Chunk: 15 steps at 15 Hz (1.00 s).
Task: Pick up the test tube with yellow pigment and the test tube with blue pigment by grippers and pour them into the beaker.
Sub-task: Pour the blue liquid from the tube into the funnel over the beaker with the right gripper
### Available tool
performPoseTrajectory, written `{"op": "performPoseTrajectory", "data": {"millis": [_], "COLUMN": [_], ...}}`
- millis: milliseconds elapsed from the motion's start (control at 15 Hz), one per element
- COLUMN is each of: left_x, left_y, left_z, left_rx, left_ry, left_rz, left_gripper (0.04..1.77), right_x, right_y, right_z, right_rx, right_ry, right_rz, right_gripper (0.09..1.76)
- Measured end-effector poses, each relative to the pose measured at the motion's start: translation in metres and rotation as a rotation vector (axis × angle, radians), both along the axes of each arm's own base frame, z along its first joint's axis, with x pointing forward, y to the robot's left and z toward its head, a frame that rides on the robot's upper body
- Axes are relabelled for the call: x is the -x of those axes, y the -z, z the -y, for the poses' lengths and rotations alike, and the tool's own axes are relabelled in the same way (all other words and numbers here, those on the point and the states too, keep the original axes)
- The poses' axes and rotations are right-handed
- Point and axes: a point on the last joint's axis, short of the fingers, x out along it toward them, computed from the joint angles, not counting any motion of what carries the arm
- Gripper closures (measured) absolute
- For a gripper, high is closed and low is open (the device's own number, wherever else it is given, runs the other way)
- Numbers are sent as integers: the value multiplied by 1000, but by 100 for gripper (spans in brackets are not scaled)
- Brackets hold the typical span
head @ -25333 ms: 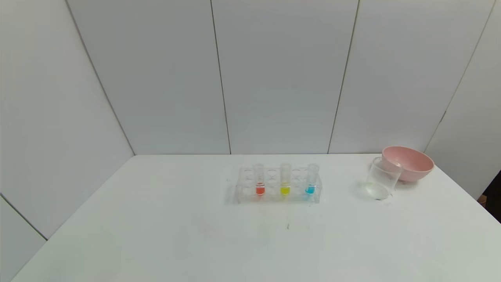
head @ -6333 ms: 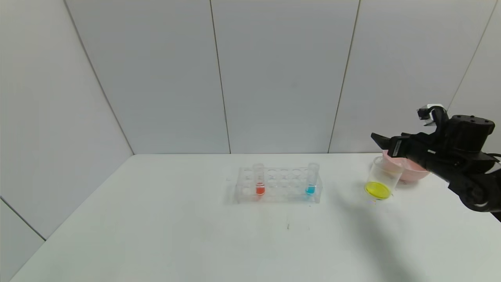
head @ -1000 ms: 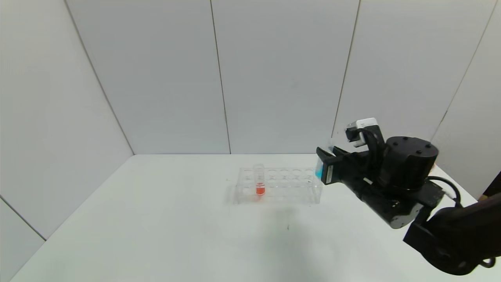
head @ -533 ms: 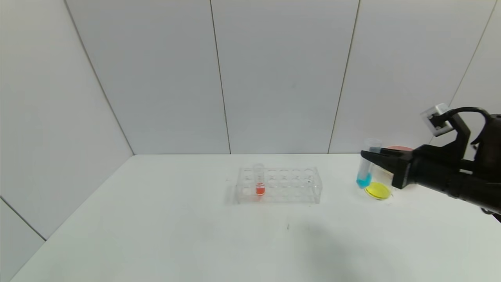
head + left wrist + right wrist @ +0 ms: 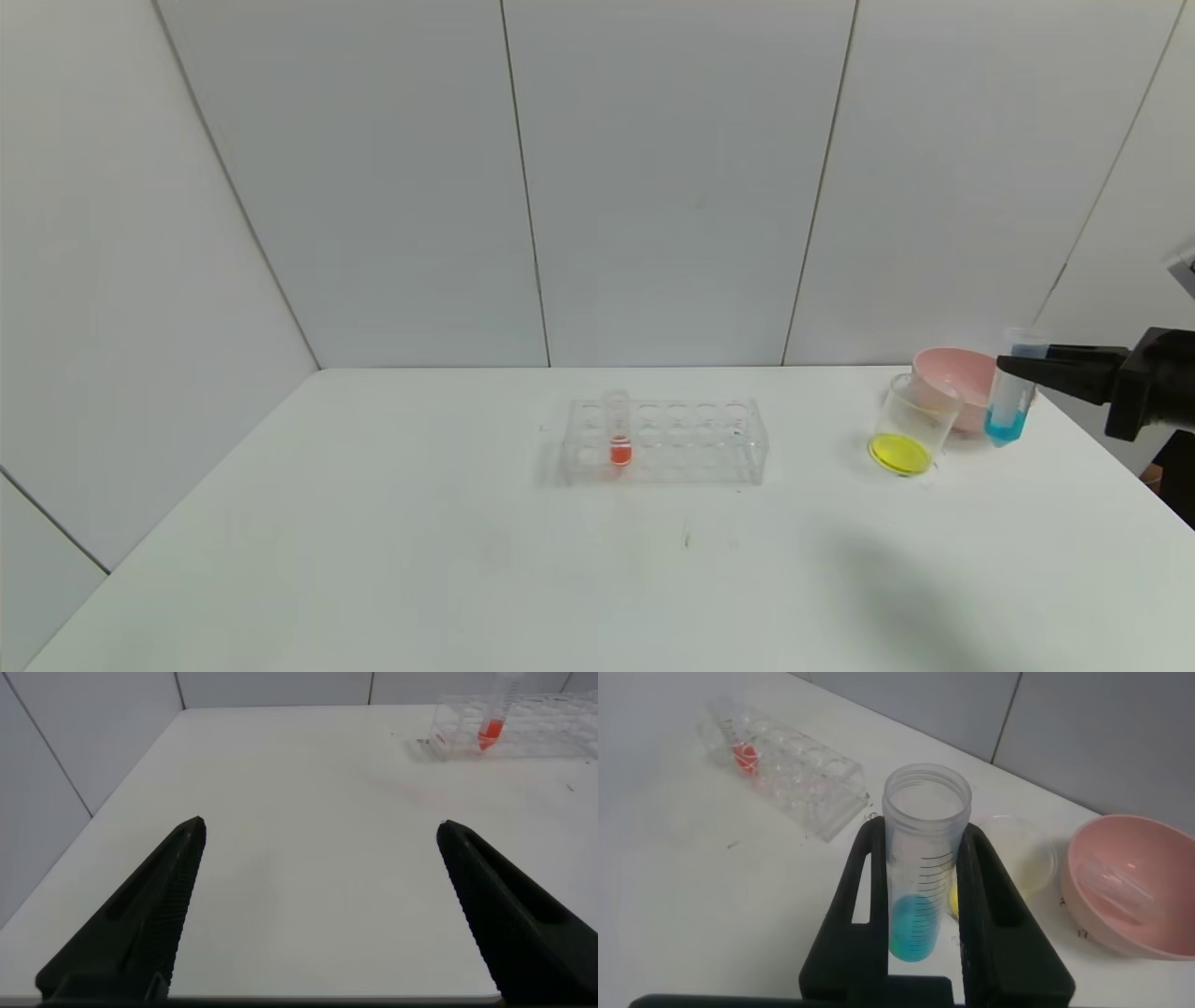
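My right gripper (image 5: 1016, 360) is shut on the test tube with blue pigment (image 5: 1010, 403) and holds it nearly upright above the table, just right of the beaker (image 5: 913, 420) and in front of the pink bowl. In the right wrist view the fingers (image 5: 862, 873) clamp the blue tube (image 5: 923, 859). The beaker (image 5: 1029, 859), partly hidden behind a finger, holds yellow liquid (image 5: 901, 455). No tube with yellow liquid shows; an empty clear tube (image 5: 1106, 882) lies in the pink bowl. My left gripper (image 5: 320, 826) is open and empty over the table's left front.
The clear tube rack (image 5: 665, 446) stands mid-table with only the red-orange tube (image 5: 619, 437) in it; it also shows in the right wrist view (image 5: 789, 761). The pink bowl (image 5: 962, 378) sits at the back right, near the table's right edge.
My right gripper has lifted the blue tube out of the rack and carried it right, past the beaker, to the bowl's front. The arm has drawn back to the right.
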Motion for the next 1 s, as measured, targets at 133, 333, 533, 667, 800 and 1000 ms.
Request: {"op": "performPoseTrajectory", "data": {"millis": [133,333,533,667,800,1000], "left_x": [0,0,0,0,0,0], "left_y": [0,0,0,0,0,0], "left_z": [0,0,0,0,0,0], "left_rx": [0,0,0,0,0,0], "left_ry": [0,0,0,0,0,0], "left_rz": [0,0,0,0,0,0], "left_gripper": [5,5,5,5,5,5], "right_x": [-12,-28,-44,-56,-66,-80], "right_y": [-3,-7,-7,-6,-9,-16], "right_z": [13,26,36,43,47,49], "right_rx": [34,97,175,216,226,266], "right_ry": [14,3,-35,-60,-69,-72], "right_rz": [-16,-61,-114,-140,-167,-213], "right_gripper": [136,136,136,136,136,136]}}
